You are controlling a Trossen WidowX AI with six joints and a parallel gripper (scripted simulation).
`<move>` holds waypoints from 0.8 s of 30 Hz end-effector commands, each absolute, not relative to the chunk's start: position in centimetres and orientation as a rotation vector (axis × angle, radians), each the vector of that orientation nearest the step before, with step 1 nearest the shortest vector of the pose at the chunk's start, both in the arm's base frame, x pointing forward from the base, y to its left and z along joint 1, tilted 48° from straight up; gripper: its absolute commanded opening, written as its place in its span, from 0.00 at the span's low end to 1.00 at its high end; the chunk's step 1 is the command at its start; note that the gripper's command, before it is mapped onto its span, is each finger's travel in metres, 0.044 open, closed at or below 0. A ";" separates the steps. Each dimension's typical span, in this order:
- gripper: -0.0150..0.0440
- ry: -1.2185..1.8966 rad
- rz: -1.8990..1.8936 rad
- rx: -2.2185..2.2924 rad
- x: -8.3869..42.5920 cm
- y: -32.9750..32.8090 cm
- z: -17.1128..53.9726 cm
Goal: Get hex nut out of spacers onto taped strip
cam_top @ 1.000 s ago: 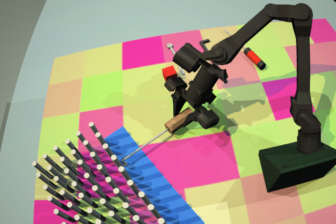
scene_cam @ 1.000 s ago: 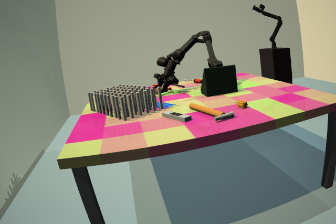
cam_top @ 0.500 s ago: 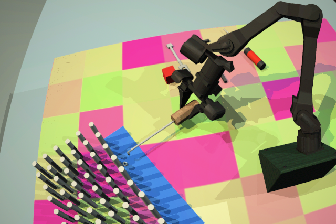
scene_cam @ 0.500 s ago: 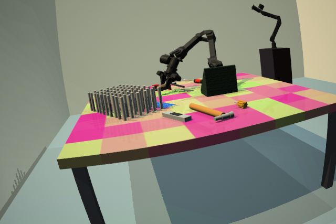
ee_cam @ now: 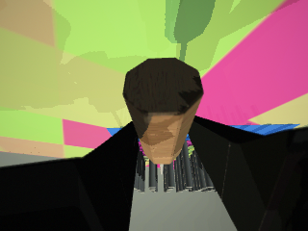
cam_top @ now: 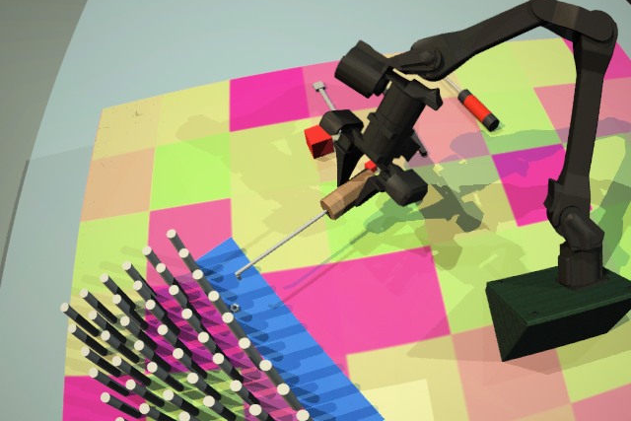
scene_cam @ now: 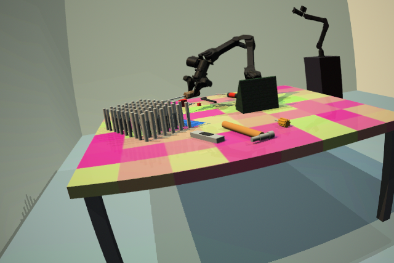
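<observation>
The small hex nut (cam_top: 232, 308) lies on the blue taped strip (cam_top: 325, 370) (scene_cam: 194, 123), close beside the front row of spacers. The grey metal spacers (cam_top: 203, 337) (scene_cam: 145, 126) (ee_cam: 183, 170) stand upright in rows. My gripper (cam_top: 351, 190) (scene_cam: 191, 93) (ee_cam: 161, 123) is shut on the wooden handle (cam_top: 346, 195) (scene_cam: 189, 95) (ee_cam: 166, 126) of a hook tool. Its thin metal shaft (cam_top: 282, 243) slopes down to the left in the top view, and its tip (cam_top: 238, 276) is above the strip, apart from the nut. The tip is hidden in the wrist view.
A red block (cam_top: 318, 141), a red-handled tool (cam_top: 477, 109) and a metal-ended tool (cam_top: 325, 96) lie behind the hand. A hammer (scene_cam: 241, 129), a grey box-shaped thing (scene_cam: 207, 136) and an orange piece (scene_cam: 284, 122) lie on the near side in the exterior view. The arm stands on a green base (cam_top: 555, 304) (scene_cam: 258, 94).
</observation>
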State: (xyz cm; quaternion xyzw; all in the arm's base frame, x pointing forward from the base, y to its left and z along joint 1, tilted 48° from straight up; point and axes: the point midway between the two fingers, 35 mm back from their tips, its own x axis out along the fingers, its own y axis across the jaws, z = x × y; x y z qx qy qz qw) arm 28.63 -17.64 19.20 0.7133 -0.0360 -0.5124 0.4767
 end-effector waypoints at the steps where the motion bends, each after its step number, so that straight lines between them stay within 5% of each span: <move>1: 0.25 -0.093 -1.248 1.750 29.1 -16.3 20.7; 13: 0.25 -0.100 -1.240 1.750 29.4 -11.6 25.1; 24: 0.25 0.148 -1.229 1.717 33.8 -7.3 19.9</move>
